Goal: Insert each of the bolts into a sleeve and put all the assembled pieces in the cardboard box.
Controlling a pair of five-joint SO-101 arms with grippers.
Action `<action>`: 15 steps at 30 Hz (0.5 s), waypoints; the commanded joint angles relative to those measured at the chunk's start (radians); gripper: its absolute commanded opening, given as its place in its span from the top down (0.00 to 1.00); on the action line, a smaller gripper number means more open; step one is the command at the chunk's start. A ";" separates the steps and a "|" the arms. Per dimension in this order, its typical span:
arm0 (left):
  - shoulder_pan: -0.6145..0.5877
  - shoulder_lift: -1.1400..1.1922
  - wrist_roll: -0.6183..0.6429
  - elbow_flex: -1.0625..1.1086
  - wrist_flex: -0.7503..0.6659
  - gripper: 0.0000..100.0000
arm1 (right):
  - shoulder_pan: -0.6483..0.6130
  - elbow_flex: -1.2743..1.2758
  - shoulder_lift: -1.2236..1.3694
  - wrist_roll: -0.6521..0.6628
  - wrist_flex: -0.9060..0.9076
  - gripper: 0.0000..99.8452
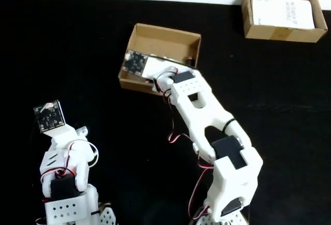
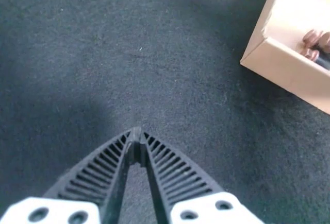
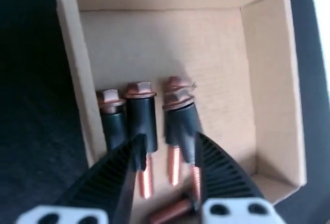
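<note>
Now, right gripper [image 3: 167,141]: jaws parted, gripping nothing, hanging over the cardboard box [image 1: 165,43] at 12 o'clock on the table.
Assembled pieces [image 3: 142,113]: four bolts [image 3: 138,89] in black sleeves [image 3: 114,126], side by side on the box floor close to one side wall, with bare floor beyond their heads.
Left gripper [image 2: 135,135]: clenched on nothing between 8 and 9 o'clock, above open black mat [image 2: 77,54], the box corner well apart.
Second box [image 1: 282,32]: at 2 o'clock, on the mat's far edge.

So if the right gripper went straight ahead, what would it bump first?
Probably the copper bolts in black sleeves lying in the brown cardboard box; the right gripper points at them, open. How close is hard to judge.
</note>
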 commanded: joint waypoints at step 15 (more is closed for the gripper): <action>0.016 -0.012 0.000 0.018 0.009 0.99 | -0.039 -0.031 -0.665 -0.686 0.440 0.99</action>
